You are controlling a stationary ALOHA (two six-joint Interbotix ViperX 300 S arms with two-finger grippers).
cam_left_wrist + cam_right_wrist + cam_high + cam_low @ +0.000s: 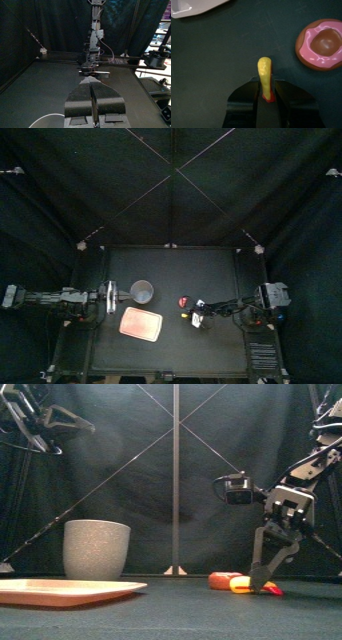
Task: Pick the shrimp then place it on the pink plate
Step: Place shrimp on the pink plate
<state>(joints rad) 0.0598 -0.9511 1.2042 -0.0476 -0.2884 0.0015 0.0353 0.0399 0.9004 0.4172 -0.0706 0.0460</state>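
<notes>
One shrimp [265, 72] is clenched by the right end effector [266, 86] toward the bench's [201, 346] right edge for transfer to the pink plate [142, 323].

Speckled matt cup [96, 549], smooth plastic shrimp [264, 71]

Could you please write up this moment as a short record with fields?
right pincer: shut on the shrimp, down at table level
shrimp: yellow, red end between the jaws
pink plate: apart from the shrimp, toward the table's left; shrimp not yet on it
left pincer: shut, holding nothing, raised at the left
grey cup: behind the pink plate
doughnut: pink-frosted, beside the shrimp
</notes>
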